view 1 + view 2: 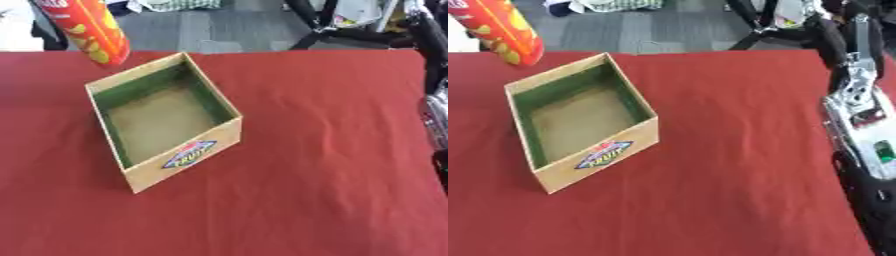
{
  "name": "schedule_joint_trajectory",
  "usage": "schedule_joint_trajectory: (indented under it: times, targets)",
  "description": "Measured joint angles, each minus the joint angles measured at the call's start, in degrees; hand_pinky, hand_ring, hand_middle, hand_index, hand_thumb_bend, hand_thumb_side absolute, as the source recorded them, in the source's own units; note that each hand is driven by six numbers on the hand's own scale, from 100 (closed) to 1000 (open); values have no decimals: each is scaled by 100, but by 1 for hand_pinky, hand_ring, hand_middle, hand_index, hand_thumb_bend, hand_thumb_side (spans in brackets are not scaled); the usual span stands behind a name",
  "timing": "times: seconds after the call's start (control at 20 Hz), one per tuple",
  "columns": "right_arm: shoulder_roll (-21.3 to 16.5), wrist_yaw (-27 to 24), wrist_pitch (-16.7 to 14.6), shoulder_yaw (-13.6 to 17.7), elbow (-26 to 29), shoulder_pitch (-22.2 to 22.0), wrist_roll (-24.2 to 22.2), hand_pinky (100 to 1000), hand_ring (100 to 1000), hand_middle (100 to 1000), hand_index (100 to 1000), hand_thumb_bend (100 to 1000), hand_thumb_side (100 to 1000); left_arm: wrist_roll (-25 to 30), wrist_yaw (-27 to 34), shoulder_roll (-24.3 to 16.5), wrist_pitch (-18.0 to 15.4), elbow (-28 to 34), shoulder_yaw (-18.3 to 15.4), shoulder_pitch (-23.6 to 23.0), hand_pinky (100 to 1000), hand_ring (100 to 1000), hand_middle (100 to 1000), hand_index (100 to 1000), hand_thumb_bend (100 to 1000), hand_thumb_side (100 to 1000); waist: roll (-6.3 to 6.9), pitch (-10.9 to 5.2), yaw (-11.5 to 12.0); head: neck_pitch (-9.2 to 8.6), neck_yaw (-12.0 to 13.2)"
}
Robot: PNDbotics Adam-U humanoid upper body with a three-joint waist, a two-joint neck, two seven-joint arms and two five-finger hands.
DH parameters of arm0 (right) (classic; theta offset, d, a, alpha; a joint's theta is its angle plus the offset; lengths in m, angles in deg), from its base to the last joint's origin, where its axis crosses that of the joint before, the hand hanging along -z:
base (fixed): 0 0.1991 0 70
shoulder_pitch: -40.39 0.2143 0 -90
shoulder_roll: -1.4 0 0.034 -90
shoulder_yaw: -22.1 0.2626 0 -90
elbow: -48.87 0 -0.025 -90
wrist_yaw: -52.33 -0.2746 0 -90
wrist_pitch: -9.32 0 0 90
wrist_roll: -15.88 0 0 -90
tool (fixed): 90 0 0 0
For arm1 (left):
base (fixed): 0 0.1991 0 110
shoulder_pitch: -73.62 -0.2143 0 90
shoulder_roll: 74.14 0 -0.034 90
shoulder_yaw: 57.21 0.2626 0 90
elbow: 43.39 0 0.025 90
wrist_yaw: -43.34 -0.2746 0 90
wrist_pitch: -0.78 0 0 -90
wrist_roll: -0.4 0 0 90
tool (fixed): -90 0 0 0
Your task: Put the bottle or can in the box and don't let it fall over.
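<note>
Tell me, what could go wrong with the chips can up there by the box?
The chips can is tilted, up beyond the box's far left corner, not over the opening. Lowered like that, it might catch the box rim and tip over. Whatever holds it is out of view, so a slip cannot be ruled out. The box is empty, so nothing inside would prop it.

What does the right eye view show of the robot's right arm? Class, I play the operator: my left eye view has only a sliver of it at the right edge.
Observer: There the right arm shows a wide silver section with a green patch, running down along the right edge of the table, apart from the box.
Operator: And where is the right robot hand?
Observer: Above the silver section a black part, probably the right robot hand, shows at the upper right corner.
</note>
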Motion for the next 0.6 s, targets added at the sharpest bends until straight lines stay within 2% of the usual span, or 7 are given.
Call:
schedule_joint_trajectory:
  times: [0.2, 0.6]
  targets:
    - [6, 1, 9, 0, 0, 0, -9, 553, 721, 743, 717, 142, 575, 82, 78, 67, 26, 155, 71, -1, 100, 100, 125, 110, 212, 100, -16, -20, 8, 85, -103]
    - [57, 2, 15, 0, 0, 9, -15, 553, 721, 742, 716, 143, 574, 245, 67, 532, 22, 91, 285, -2, 100, 100, 127, 110, 221, 100, -50, -22, -20, 79, -131]
